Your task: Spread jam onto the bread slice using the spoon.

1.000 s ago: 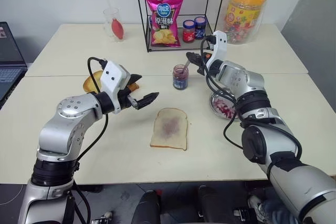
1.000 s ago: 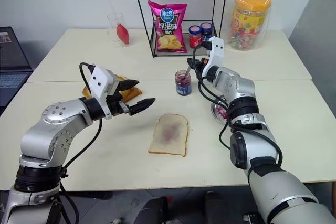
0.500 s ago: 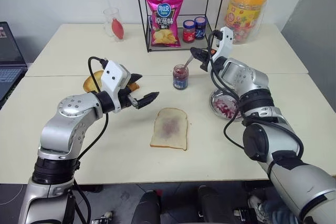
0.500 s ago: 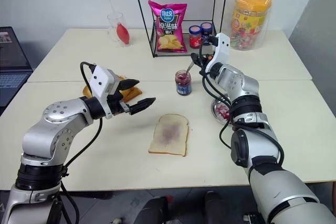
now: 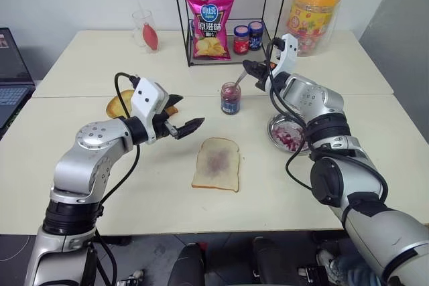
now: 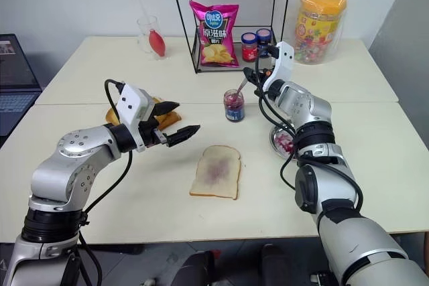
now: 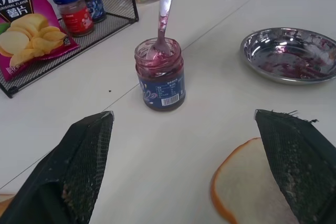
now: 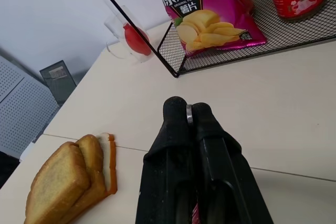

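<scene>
Jam sits in the open glass jar beyond the bread slice. The right gripper is clenched on the spoon, whose bowl dips into the jar. The left gripper hangs released beside the bread. Lifting carelessly could tip the unheld jar or drip jam onto the table.
</scene>
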`<move>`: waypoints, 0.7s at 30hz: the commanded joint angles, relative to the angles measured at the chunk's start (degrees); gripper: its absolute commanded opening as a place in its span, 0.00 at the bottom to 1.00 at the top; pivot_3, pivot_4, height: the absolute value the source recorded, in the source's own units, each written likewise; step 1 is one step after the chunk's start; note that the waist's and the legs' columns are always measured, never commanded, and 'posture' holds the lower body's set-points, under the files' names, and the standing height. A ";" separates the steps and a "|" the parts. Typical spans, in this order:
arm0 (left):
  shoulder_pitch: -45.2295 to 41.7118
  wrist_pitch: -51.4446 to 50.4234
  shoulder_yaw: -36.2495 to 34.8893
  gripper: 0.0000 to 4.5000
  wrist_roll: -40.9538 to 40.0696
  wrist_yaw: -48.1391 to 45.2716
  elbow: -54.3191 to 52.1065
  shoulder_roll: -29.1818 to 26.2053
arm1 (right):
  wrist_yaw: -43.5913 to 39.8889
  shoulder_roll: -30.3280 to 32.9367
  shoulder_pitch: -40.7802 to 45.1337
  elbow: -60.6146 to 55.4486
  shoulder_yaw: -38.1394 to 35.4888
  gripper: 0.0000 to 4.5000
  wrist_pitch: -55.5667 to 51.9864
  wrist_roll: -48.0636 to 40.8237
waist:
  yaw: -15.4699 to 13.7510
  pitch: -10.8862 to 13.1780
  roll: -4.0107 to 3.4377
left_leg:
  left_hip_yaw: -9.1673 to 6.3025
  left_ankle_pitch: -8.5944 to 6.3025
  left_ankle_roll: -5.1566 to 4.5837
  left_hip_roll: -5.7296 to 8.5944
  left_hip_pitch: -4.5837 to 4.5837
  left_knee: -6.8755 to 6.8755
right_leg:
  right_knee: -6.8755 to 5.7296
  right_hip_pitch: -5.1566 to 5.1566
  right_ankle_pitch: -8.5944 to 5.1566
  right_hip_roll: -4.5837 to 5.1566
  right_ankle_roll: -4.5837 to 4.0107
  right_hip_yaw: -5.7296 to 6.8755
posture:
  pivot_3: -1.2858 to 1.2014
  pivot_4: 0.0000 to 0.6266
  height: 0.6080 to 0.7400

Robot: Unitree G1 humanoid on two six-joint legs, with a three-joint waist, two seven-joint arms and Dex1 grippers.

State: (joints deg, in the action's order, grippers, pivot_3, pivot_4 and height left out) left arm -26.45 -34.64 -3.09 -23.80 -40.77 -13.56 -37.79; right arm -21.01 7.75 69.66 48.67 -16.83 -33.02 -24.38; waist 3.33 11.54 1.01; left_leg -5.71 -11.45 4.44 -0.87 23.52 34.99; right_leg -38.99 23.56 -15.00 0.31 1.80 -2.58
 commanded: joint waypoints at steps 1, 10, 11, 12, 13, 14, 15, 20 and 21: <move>-1.03 0.45 -0.51 1.00 0.05 0.08 -1.35 0.00 | -1.90 0.63 0.71 -4.40 2.93 0.01 5.01 2.60 | 0.01 0.00 0.00 | 0.00 0.00 0.00 0.00 0.00 0.00 | 0.00 0.00 0.00 0.00 0.00 0.00 | 0.52 0.24 1.00; -1.15 0.54 -0.40 1.00 0.06 -0.04 -1.25 -0.03 | -3.75 -0.28 -1.06 -3.41 9.02 0.01 10.65 8.26 | 0.01 0.00 0.00 | 0.00 0.00 0.00 0.00 0.00 0.00 | 0.00 0.00 0.00 0.00 0.00 0.00 | 0.52 0.24 1.00; -1.15 0.54 -0.40 1.00 0.05 -0.05 -1.25 -0.03 | -3.76 -0.33 -1.07 -3.30 9.03 0.01 10.78 8.27 | 0.01 0.00 0.00 | 0.00 0.00 0.00 0.00 0.00 0.00 | 0.00 0.00 0.00 0.00 0.00 0.00 | 0.52 0.24 1.00; -1.15 0.59 -0.36 1.00 0.11 -0.09 -1.23 -0.07 | -3.74 -0.43 -1.02 -2.79 9.33 0.01 10.93 8.59 | 0.00 0.00 0.00 | -0.01 0.00 0.00 0.00 0.00 0.00 | 0.00 0.00 0.00 0.00 0.00 0.00 | 0.52 0.24 1.00; -1.18 0.58 -0.34 1.00 0.10 -0.12 -1.21 -0.08 | -3.52 -0.63 -0.86 -2.24 9.23 0.01 10.62 8.49 | 0.00 0.00 0.00 | -0.01 0.00 0.00 0.00 0.00 0.00 | 0.00 0.00 0.00 0.00 0.00 0.01 | 0.52 0.24 1.00; -1.20 0.58 -0.34 1.00 0.09 -0.14 -1.20 -0.08 | -3.37 -0.79 -0.75 -1.86 9.13 0.01 10.38 8.41 | 0.00 0.00 0.00 | -0.01 0.00 0.00 0.00 0.00 0.00 | 0.00 0.00 0.00 0.00 0.00 0.01 | 0.52 0.24 1.00; -1.23 0.63 -0.33 1.00 0.09 -0.17 -1.17 -0.07 | -2.92 -1.10 -0.47 -1.37 8.25 0.01 9.10 7.49 | 0.00 0.00 0.00 | -0.01 0.00 0.00 0.00 0.00 0.00 | 0.00 0.00 0.00 0.00 0.00 0.01 | 0.52 0.24 1.00; -1.11 0.75 -0.18 1.00 0.17 -0.12 -1.29 -0.02 | -3.08 -0.83 -0.38 -0.56 8.10 0.01 7.87 7.38 | 0.00 0.00 0.00 | -0.02 0.00 0.00 0.00 0.00 0.00 | -0.01 0.00 0.00 0.00 0.00 0.01 | 0.52 0.24 1.00; -1.11 0.78 -0.18 1.00 0.15 -0.11 -1.26 -0.01 | -3.06 -0.82 -0.42 -0.54 8.15 0.01 7.92 7.46 | 0.00 0.00 0.00 | -0.01 0.00 0.00 0.00 0.00 0.00 | -0.01 0.00 0.00 0.00 0.00 0.01 | 0.52 0.24 1.00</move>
State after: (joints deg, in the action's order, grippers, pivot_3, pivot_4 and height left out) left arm -26.61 -34.64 -2.68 -23.80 -40.76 -13.57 -37.79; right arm -23.69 6.51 67.82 49.22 -8.10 -25.58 -16.83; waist 3.33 11.54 1.01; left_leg -5.72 -11.45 4.44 -0.87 23.52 34.99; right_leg -39.00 23.56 -15.00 0.31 1.80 -2.58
